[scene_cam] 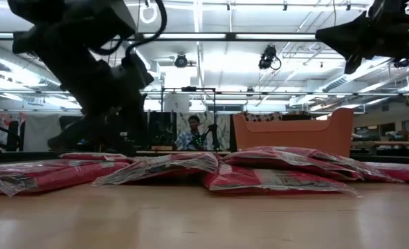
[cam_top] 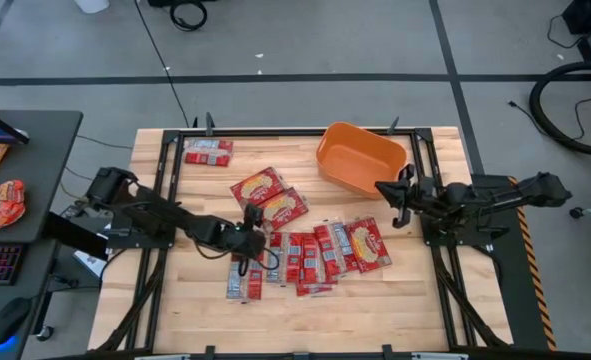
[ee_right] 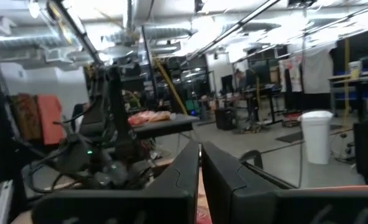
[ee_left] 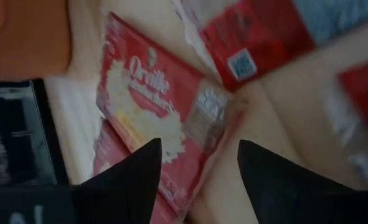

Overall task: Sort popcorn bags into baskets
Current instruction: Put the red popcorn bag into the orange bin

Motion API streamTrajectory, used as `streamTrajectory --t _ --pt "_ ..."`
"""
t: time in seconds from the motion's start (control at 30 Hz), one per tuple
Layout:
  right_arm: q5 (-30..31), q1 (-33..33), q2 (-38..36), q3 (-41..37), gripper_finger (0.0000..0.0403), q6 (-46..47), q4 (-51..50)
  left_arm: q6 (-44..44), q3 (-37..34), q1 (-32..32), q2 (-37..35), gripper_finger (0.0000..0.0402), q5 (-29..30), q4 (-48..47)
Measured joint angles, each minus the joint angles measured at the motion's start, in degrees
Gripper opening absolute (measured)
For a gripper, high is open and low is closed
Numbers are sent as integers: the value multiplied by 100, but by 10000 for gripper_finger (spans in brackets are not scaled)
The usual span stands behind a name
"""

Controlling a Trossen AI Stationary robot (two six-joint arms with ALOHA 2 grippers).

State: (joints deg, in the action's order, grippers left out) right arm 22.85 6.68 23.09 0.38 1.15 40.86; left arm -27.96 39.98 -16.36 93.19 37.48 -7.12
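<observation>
Popcorn bags (cam_top: 320,252) lie in a flat red pile on the middle of the wooden table (cam_top: 175,300), and some overlap each other. One more bag (cam_top: 208,152) lies alone near the far left corner. Two wider bags (cam_top: 268,197) with a cream-yellow middle sit just behind the pile.

Biggest of all is the table, made of pale wood planks. Next is the orange basket (cam_top: 360,158), a smooth plastic tub with sloping walls and a rolled rim. It stands at the far edge, just right of the middle, a short gap behind the pile.

In the left wrist view, one bag (ee_left: 149,118) shows white letters that start with "Orville". The rest is too blurry to read. The bags look shiny and crinkly, with clear edges.

The left gripper (cam_top: 252,238) reaches low over the left end of the pile. Its two dark fingers (ee_left: 134,180) stand wide apart and hold nothing. The right gripper (cam_top: 395,205) hangs up in the air beside the basket, with its fingers (ee_right: 224,177) pressed together and nothing between them.
</observation>
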Motion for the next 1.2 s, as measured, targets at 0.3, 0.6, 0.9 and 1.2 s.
streamTrajectory --t 0.3,0.6,0.9,1.2 --pt "-28 0 328 0 25 21 201 -56 257 524 379 182 -325 -153" --pt "-45 2 328 0 25 21 199 -720 381 978 514 121 -850 -236" --pt "-46 0 328 0 25 -73 202 -415 395 1021 557 9 -919 -154" --pt "129 -1 636 115 25 -90 -321 -270 1681 1061 432 5 -907 -1239"
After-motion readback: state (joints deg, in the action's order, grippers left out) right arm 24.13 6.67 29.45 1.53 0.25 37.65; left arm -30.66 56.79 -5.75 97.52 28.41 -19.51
